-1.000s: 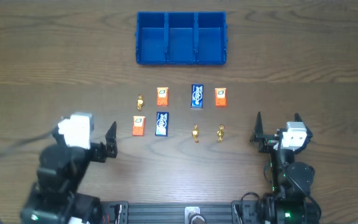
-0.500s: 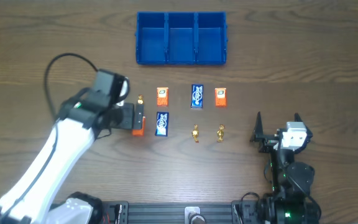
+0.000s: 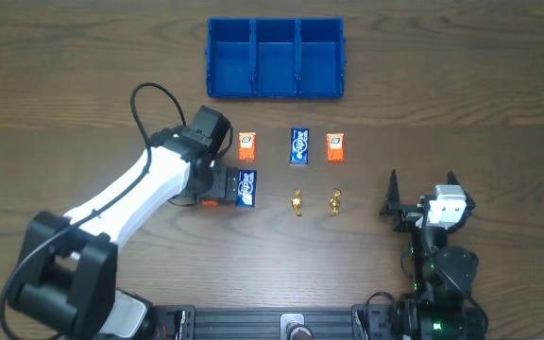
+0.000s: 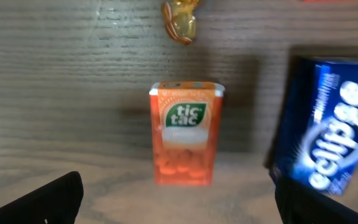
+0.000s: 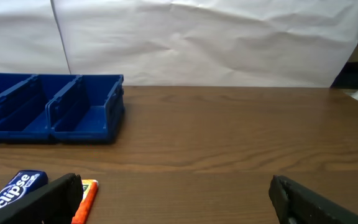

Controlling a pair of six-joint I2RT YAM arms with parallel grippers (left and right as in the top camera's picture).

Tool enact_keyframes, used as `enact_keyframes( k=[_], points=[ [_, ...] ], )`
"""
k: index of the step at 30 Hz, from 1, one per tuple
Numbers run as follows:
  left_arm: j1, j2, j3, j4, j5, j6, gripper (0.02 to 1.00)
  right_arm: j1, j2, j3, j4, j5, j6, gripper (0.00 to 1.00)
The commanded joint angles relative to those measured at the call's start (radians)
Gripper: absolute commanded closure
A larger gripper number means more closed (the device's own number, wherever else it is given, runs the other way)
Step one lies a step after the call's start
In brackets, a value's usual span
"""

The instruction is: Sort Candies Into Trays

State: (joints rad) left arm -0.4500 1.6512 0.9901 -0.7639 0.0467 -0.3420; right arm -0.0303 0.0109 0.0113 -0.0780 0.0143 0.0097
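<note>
A blue three-compartment tray [image 3: 275, 93] stands at the back of the table, all three bins bare. Below it lie orange mint boxes [image 3: 246, 145] [image 3: 335, 146], blue gum boxes [image 3: 299, 145] [image 3: 247, 188] and two gold-wrapped candies [image 3: 297, 202] [image 3: 335, 200]. My left gripper [image 3: 217, 186] is low over a third orange mint box [image 4: 185, 134], open, with the box between and just beyond its fingertips [image 4: 48, 199]. A blue gum box [image 4: 328, 137] stands right beside it and a gold candy [image 4: 180, 18] lies beyond. My right gripper [image 3: 421, 194] stands open at the right, holding nothing.
The tray [image 5: 48, 109] sits far off in the right wrist view, with a blue gum box [image 5: 14, 186] and an orange box [image 5: 87, 193] nearer. Bare wooden table spreads to both sides of the candies and in front of them.
My left arm swung from the front left up and right to the candy rows and came down around the left orange mint box. The right arm stayed still.
</note>
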Motion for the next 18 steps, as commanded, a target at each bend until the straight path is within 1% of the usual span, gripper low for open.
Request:
enact_keyframes(
  k=[1, 3, 6, 9, 14, 17, 18],
  points=[
    [-0.002, 0.069, 0.004, 0.026, -0.013, -0.022, 0.040, -0.004, -0.007, -0.003, -0.005, -0.006, -0.014, 0.003],
    [-0.002, 0.087, 0.003, 0.040, -0.013, -0.022, 0.066, -0.004, -0.007, -0.003, -0.005, -0.006, -0.014, 0.005],
    [-0.002, 0.109, 0.002, 0.067, -0.013, -0.022, 0.148, -0.004, -0.007, -0.003, -0.005, -0.006, -0.014, 0.003],
    [-0.001, 0.114, 0.000, 0.074, -0.024, -0.025, 0.198, -0.004, -0.007, -0.003, -0.005, -0.006, -0.014, 0.003],
    [-0.002, 0.130, 0.000, 0.092, -0.029, -0.026, 0.253, -0.004, -0.007, -0.003, -0.005, -0.006, -0.014, 0.003],
    [-0.001, 0.141, 0.000, 0.100, -0.028, -0.033, 0.310, -0.004, -0.007, -0.003, -0.005, -0.006, -0.014, 0.003],
    [-0.002, 0.144, 0.000, 0.102, -0.028, -0.034, 0.351, -0.004, -0.007, -0.003, -0.005, -0.006, -0.014, 0.003]
  ],
)
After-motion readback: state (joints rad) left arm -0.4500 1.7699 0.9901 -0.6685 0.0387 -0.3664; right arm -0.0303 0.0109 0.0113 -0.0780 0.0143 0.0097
